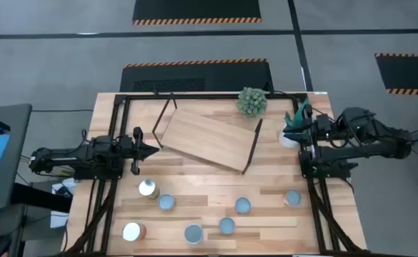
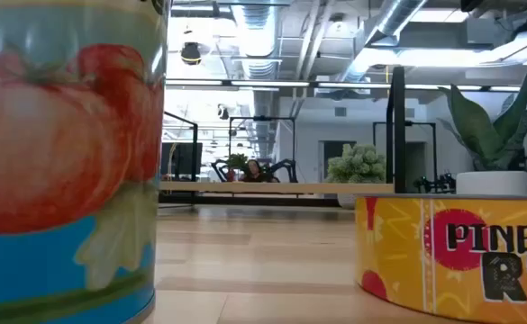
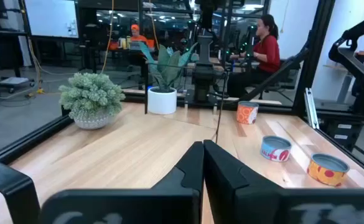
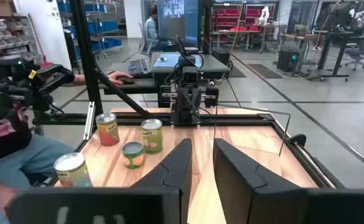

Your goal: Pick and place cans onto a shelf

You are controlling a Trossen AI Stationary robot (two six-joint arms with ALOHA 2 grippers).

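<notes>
Seven cans stand upright on the near half of the plank table, among them one at the left, one at the near left and one at the right. Two fill the low view, a tomato can and a pineapple can. The light wood shelf stands on black rod legs at the table's far middle, with nothing on it. My left gripper is shut and empty, left of the shelf. My right gripper is narrowly open and empty, right of the shelf.
A bushy green plant stands behind the shelf. A leafy plant in a white pot stands right by my right gripper. A black frame edges the table. A person's hand and sleeve show beyond the table.
</notes>
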